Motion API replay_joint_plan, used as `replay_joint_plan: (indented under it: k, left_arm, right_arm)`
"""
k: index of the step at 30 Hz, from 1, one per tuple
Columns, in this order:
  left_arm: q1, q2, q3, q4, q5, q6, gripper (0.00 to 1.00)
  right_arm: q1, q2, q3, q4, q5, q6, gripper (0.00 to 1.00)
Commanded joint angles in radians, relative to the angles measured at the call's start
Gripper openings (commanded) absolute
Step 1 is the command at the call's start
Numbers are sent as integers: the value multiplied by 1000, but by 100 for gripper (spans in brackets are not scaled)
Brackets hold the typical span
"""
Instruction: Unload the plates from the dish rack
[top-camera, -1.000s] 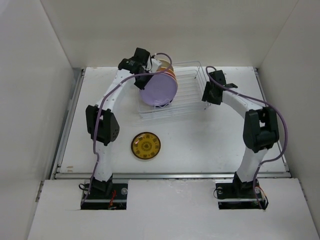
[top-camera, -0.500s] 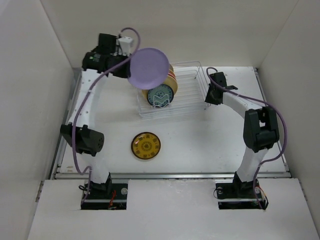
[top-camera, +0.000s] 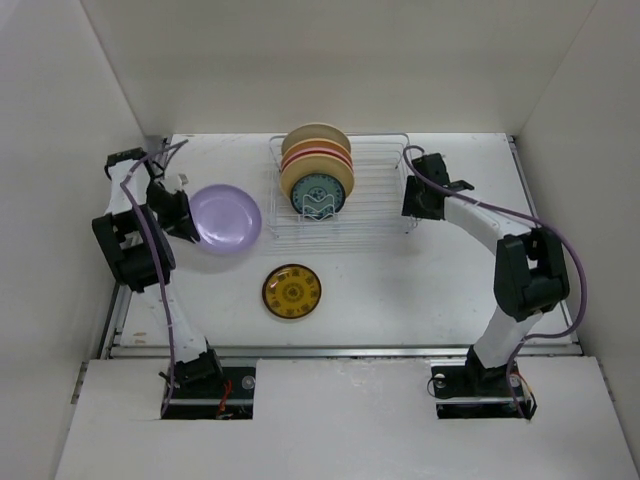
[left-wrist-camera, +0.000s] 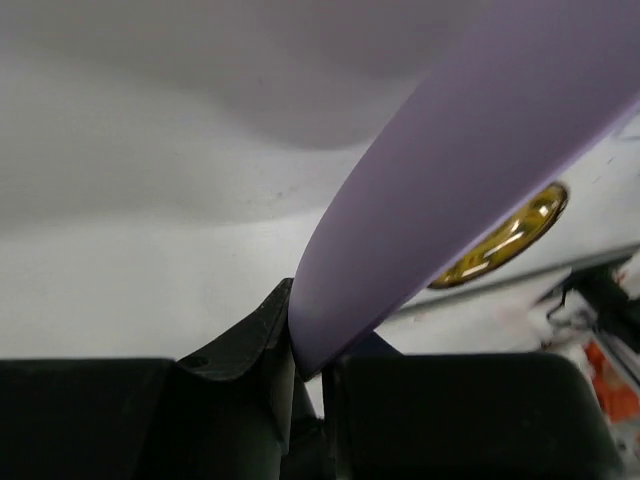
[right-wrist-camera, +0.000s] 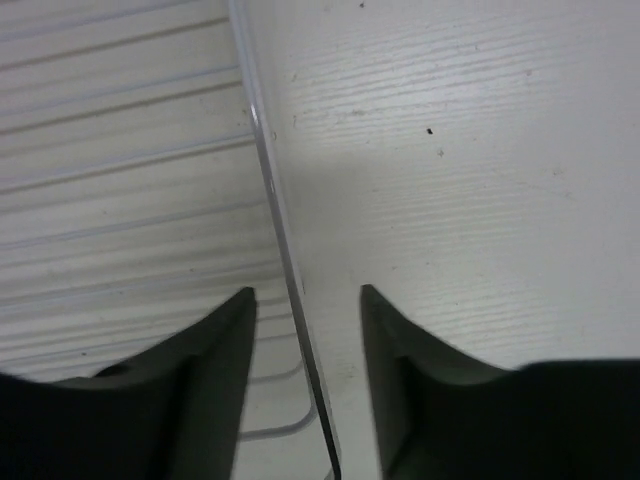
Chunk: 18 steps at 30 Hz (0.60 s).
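Two plates were out of the rack (top-camera: 375, 160): the amber plate (top-camera: 291, 291) lay flat on the surface (top-camera: 400, 290) near the front, and the lavender plate (top-camera: 225, 220) hung in the left gripper (top-camera: 180, 212), left of the rack and apart from it. The wrist view showed that gripper (left-wrist-camera: 305, 350) pinched tight on the lavender plate's (left-wrist-camera: 470, 150) rim, with the amber plate (left-wrist-camera: 505, 235) visible beyond.

The step in hand looked like the set-down of the lavender plate. It had not touched the surface yet. The next move would call for lowering it until it lay flat, clear of the amber plate, then letting go and drawing the fingers out sideways from the rim.

The lavender plate was held by its left edge, hollow side facing up and tilted a little. Being round it had no true long axis, though from above its outline read as an oval running left to right.

Several more plates stood on edge in the rack's left half, faces toward the front, the row running front to back with the teal plate (top-camera: 318, 195) foremost.

The right gripper (top-camera: 412, 197) sat at the rack's right end. Its fingers (right-wrist-camera: 215, 350) were parted narrowly either side of the rim wire (right-wrist-camera: 270, 170), not clamped, probably steadying the rack.
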Motion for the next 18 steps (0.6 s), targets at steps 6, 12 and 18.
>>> replay_joint_plan:
  k: [6,12,18]
  left_arm:
    - [32,110,-104,-148,32,148,0]
    - [32,139,-175,-50,-10,158,1]
    - [32,139,-144,-38,-47,102,29]
  right_arm:
    - [88,-256,10,135,114,-157,71]
    - [207,-261,68,195,-348,-388,66]
    - [269,-1,287,151,-438,-409,48]
